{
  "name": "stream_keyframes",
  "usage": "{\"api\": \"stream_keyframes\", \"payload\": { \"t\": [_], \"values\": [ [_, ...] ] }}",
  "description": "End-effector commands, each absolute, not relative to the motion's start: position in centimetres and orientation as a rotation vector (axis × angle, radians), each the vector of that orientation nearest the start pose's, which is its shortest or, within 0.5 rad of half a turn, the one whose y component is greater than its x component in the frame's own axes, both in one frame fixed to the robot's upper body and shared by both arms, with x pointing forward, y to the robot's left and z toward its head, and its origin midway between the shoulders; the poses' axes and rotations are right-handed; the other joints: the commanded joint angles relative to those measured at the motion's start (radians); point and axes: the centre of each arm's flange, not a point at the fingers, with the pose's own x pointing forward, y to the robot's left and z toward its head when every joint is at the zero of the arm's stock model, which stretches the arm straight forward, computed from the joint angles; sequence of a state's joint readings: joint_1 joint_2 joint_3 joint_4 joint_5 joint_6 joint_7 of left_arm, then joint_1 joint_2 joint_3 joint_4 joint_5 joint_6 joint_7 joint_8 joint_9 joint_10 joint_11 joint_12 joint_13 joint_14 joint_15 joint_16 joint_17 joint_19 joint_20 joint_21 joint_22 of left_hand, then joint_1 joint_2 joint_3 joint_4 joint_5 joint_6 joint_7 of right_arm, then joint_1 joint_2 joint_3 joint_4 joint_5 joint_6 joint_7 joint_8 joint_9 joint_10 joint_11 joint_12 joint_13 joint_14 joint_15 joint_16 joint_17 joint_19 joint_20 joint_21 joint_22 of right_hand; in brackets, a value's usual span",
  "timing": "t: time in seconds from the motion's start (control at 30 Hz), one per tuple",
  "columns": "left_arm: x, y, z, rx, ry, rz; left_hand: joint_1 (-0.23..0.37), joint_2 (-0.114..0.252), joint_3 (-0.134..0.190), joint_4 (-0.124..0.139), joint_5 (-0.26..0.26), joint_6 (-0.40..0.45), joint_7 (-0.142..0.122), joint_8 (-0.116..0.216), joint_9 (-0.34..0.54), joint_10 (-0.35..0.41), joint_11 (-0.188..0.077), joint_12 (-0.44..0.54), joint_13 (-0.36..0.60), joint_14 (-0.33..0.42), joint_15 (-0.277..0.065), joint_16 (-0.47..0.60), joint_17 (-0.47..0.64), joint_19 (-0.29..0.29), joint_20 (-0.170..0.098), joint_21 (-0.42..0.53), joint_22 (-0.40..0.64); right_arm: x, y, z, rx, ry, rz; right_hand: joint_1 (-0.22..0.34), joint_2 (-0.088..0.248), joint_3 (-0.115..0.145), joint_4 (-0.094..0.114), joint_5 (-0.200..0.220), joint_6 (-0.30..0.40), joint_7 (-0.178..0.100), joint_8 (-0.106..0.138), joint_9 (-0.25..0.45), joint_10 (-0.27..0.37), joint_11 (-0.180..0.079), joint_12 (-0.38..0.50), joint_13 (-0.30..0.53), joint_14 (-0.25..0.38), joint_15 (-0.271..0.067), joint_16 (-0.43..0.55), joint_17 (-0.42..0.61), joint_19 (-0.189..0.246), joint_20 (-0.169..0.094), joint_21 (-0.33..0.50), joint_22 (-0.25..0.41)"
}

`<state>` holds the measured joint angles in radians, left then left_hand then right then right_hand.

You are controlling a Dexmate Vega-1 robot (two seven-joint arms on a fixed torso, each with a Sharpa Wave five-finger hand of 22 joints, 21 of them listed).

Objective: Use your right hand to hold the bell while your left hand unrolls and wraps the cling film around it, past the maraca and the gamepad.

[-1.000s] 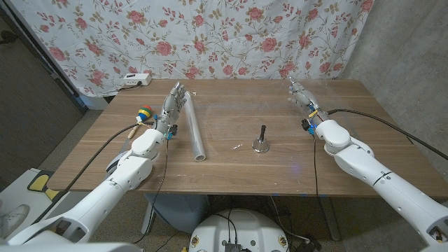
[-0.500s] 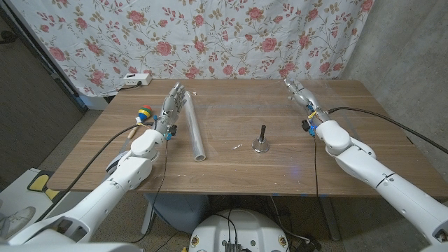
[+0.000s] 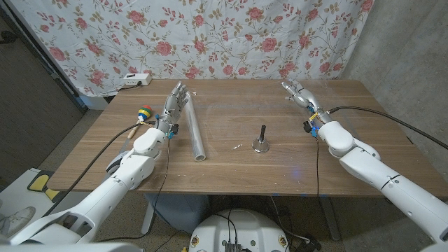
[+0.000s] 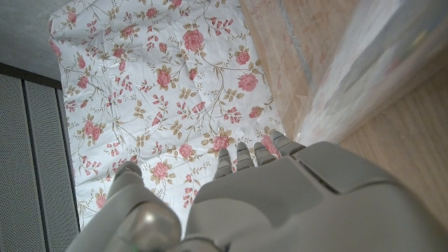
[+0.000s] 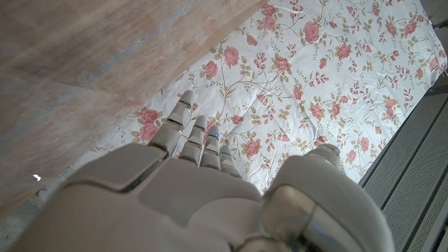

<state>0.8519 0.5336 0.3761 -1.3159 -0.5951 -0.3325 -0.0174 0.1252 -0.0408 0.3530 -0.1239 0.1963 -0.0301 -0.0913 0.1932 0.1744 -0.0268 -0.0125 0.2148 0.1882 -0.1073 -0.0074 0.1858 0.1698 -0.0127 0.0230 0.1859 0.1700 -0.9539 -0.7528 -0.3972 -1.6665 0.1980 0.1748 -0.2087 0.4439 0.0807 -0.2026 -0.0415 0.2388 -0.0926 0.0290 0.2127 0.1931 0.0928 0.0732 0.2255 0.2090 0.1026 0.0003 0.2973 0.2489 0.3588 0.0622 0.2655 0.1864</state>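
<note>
The bell (image 3: 261,142) is seen upright near the middle of the table (image 3: 350,119), untouched. The cling film roll (image 3: 194,126) is laid lengthwise just beside the left hand (image 3: 172,110), whose fingers are held apart and empty. The right hand (image 3: 299,94) is likewise spread and empty, well apart from the bell. The maraca (image 3: 143,116) is in plain view just left of the left hand. In the left wrist view, the roll (image 4: 371,66) is blurred.

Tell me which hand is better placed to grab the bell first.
Neither is close; the right hand has the clearer way, with bare table between it and the bell. The left hand stands beside the film roll, which lies between.
</note>
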Motion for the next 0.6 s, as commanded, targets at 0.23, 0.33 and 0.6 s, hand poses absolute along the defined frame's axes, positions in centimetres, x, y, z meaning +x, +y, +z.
{"api": "stream_keyframes", "payload": {
  "t": [0.23,0.33,0.6],
  "values": [
    [65.3,28.0,-2.1,0.049,-0.625,-0.214,0.010,0.006,0.000,-0.005,0.004,0.010,-0.005,0.003,0.004,0.002,0.000,0.002,0.002,-0.005,0.004,-0.004,0.005,-0.003,-0.002,0.005,0.004,57.3,-28.5,0.3,-0.612,-0.759,0.098,0.020,0.010,0.009,-0.013,-0.009,0.122,0.005,0.039,0.001,0.089,-0.010,0.024,0.002,0.065,-0.031,0.029,0.009,0.069,-0.034,0.026,0.006],
    [65.4,27.9,-2.3,0.045,-0.617,-0.214,0.010,0.006,0.000,-0.005,0.004,0.011,-0.005,0.003,0.004,0.002,0.001,0.002,0.002,-0.005,0.004,-0.003,0.005,-0.003,-0.002,0.005,0.004,57.1,-28.7,0.3,-0.610,-0.766,0.090,0.024,0.014,0.012,-0.016,-0.009,0.150,0.002,0.046,0.001,0.105,-0.016,0.028,0.003,0.076,-0.034,0.033,0.011,0.076,-0.035,0.028,0.007],
    [65.5,27.9,-2.7,0.027,-0.615,-0.214,0.011,0.007,-0.001,-0.005,0.004,0.011,-0.005,0.002,0.005,0.003,0.000,0.002,0.003,-0.005,0.003,-0.004,0.005,-0.003,-0.002,0.005,0.004,56.6,-29.0,0.1,-0.628,-0.784,0.068,0.044,0.018,0.024,-0.028,-0.014,0.243,-0.017,0.067,0.001,0.178,-0.027,0.048,0.005,0.117,-0.057,0.049,0.015,0.111,-0.052,0.037,0.008]
  ]
}}
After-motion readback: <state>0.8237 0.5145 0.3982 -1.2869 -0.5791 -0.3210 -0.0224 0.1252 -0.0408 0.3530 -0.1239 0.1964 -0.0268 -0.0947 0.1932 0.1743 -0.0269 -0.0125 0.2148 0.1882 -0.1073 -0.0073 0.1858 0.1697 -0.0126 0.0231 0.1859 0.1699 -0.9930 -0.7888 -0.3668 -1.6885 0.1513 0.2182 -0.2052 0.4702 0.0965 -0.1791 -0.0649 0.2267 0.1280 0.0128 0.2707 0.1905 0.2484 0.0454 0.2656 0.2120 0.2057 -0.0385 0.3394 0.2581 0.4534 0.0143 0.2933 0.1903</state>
